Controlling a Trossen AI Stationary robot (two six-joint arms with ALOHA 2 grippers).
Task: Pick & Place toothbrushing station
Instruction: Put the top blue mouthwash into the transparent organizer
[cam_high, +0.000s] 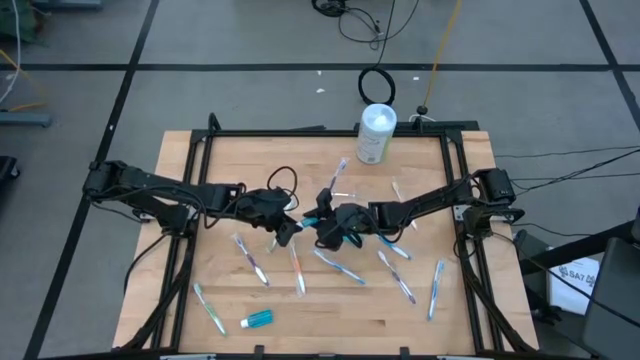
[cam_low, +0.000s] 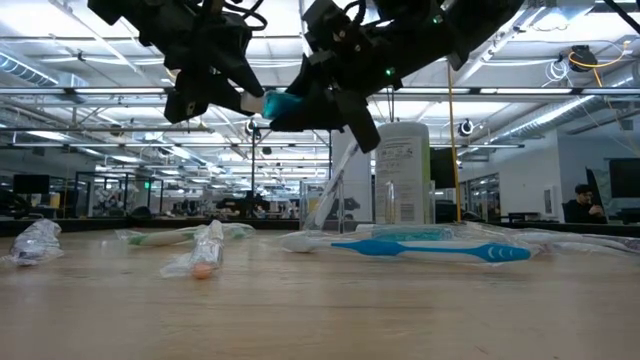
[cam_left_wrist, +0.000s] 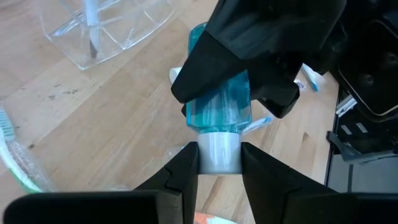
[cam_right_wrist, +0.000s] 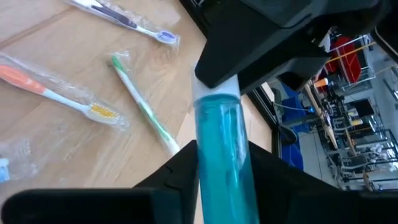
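A small blue toothpaste tube (cam_high: 311, 218) with a white cap hangs above the middle of the table, between my two grippers. My left gripper (cam_high: 293, 227) comes from the table's left and is shut on the cap end. My right gripper (cam_high: 324, 224) comes from the right and is shut on the blue body. In the low view the tube (cam_low: 283, 106) shows well clear of the tabletop. Several wrapped toothbrushes (cam_high: 339, 267) lie flat on the wood, and a second blue tube (cam_high: 258, 319) lies near the front edge. My left gripper pinches the tube's white cap (cam_left_wrist: 219, 151) between its two fingers, one on each side, slanting down from the table's left. The tube is lifted clear and runs on from the cap toward the other gripper. My right gripper pinches the tube's blue body (cam_right_wrist: 221, 163) between its two fingers, coming from the table's right, nearly level. The fingers lie along the tube, whose capped end (cam_right_wrist: 217, 89) sticks out ahead of them.
A white cylindrical canister (cam_high: 376, 133) stands at the table's far edge. A clear plastic piece (cam_left_wrist: 107, 30) with a toothbrush in it lies just beyond the grippers. Toothbrushes (cam_high: 432, 288) are scattered over the near half; black frame rails (cam_high: 182, 250) run along both sides.
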